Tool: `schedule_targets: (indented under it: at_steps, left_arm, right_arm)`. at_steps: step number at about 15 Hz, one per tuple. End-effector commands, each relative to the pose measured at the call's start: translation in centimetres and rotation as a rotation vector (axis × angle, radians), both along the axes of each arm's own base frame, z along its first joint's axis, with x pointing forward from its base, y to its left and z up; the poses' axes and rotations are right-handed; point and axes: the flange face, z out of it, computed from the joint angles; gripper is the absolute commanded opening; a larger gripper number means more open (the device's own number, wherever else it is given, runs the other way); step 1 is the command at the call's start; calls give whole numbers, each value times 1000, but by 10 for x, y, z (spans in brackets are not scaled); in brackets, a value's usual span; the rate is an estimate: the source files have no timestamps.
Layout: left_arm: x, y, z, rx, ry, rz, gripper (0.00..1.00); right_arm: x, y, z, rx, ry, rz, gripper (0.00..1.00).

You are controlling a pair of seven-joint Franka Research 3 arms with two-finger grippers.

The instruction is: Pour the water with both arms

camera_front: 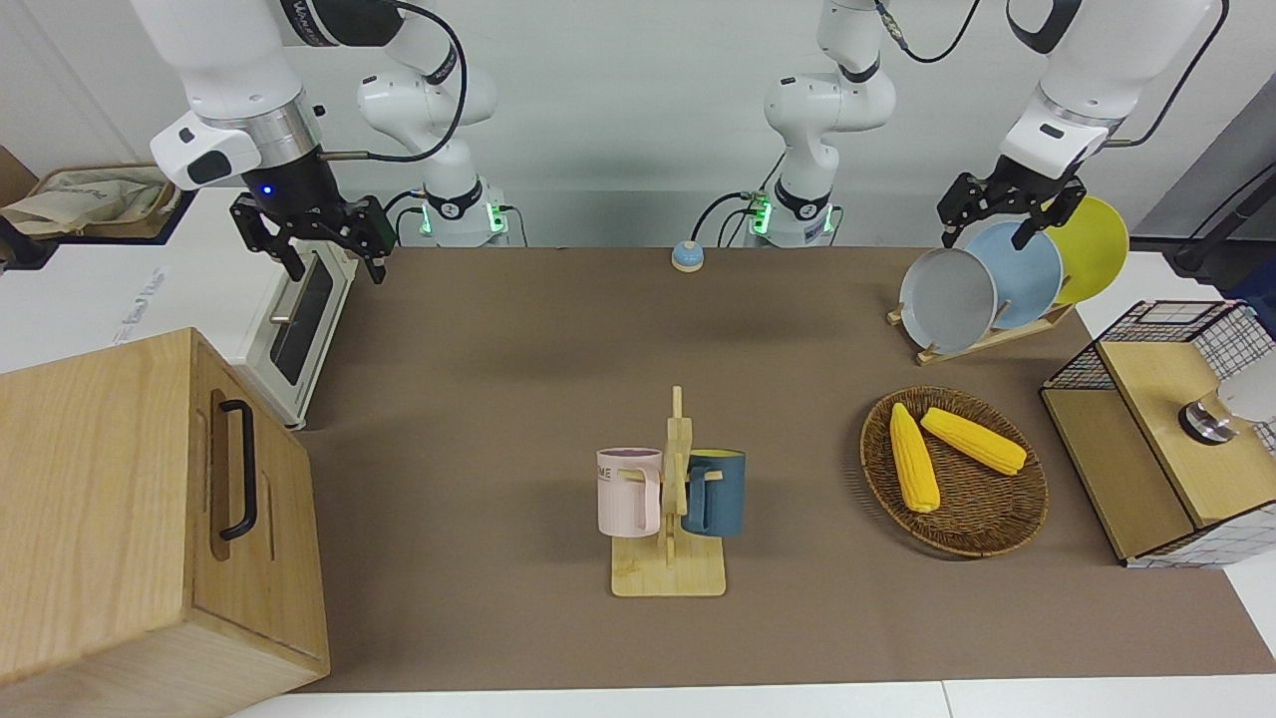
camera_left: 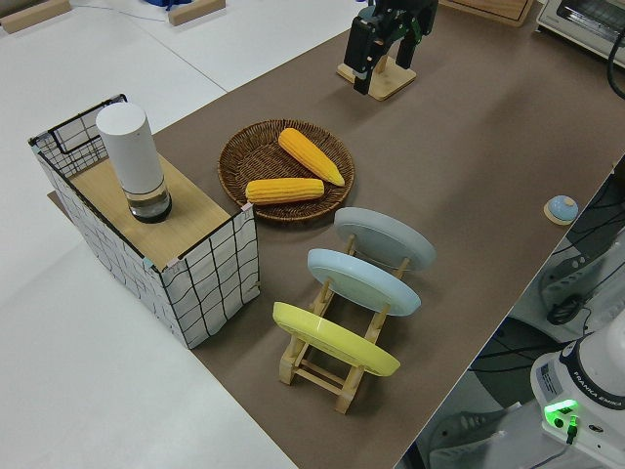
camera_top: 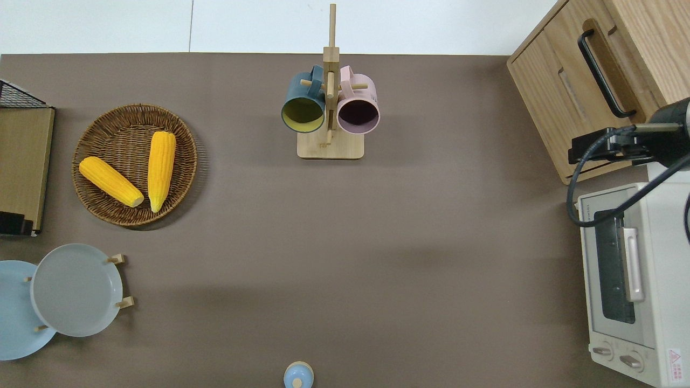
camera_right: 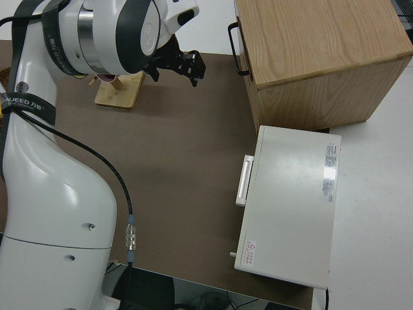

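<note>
Both arms hang raised at opposite ends of the table [camera_front: 518,379]: right gripper [camera_front: 321,249], fingers spread and empty, over the toaster oven [camera_front: 294,329]; left gripper [camera_front: 1007,217], likewise spread, above the plate rack [camera_front: 982,339].

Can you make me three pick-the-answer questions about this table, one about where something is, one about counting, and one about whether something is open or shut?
1. Where do the two corn cobs lie?
A. in the wicker basket
B. on the grey plate
C. inside the toaster oven

2. How many mugs hang on the wooden mug stand?
A. one
B. two
C. four

3. How is the toaster oven's door?
A. wide open
B. taken off
C. shut

Answers:
1. A, both cobs rest inside the basket's rim.
2. B, a pink mug and a dark blue mug hang one on each side.
3. C, the door lies flat against the oven with its handle in place.
</note>
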Motion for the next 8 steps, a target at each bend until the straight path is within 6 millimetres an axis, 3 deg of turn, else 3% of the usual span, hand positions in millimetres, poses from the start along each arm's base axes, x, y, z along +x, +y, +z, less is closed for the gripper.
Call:
schedule_targets:
  at_steps: [1,8]
  left_arm:
    - [-1,55,-2,-8,-29,-7,995]
    - [-4,129,-6,5,-79,-1,995]
  right_arm:
    - [-7,-5,3,26,14,46,990]
    - [-8,10,-14,94,-92,125,990]
